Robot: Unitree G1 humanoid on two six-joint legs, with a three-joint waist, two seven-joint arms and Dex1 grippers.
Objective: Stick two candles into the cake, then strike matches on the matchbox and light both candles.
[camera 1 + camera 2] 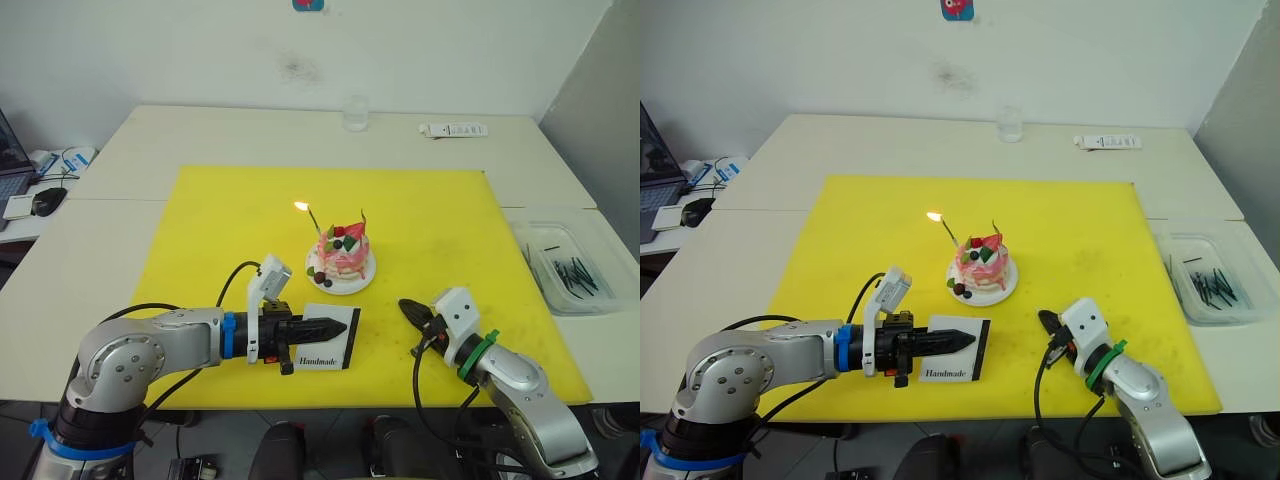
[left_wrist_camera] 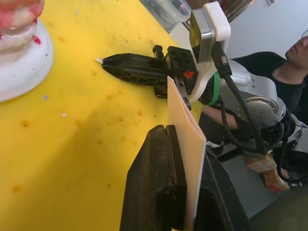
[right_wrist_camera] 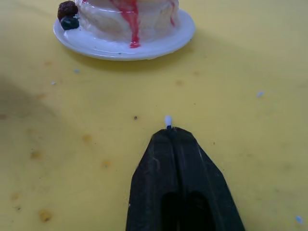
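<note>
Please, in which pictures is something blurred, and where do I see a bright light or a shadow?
Left eye view: the flame on the green candle is a small overexposed spot. Left wrist view: the near fingers and matchbox are soft. Right wrist view: the cake casts a soft shadow on the yellow mat.

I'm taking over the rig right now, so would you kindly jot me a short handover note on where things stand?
Left gripper: shut on the matchbox, held on edge just above the yellow mat.
Right gripper: shut on a match, its pale tip poking out past the fingertips, low over the mat near the cake's plate.
Cake: mid-mat, both candles already stuck in. The green candle carries a flame; the pinkish-tan candle shows none.
Spare matches: in the clear tray at the robot's right.
Left to do: strike the held match on the matchbox and light the pinkish-tan candle.
</note>
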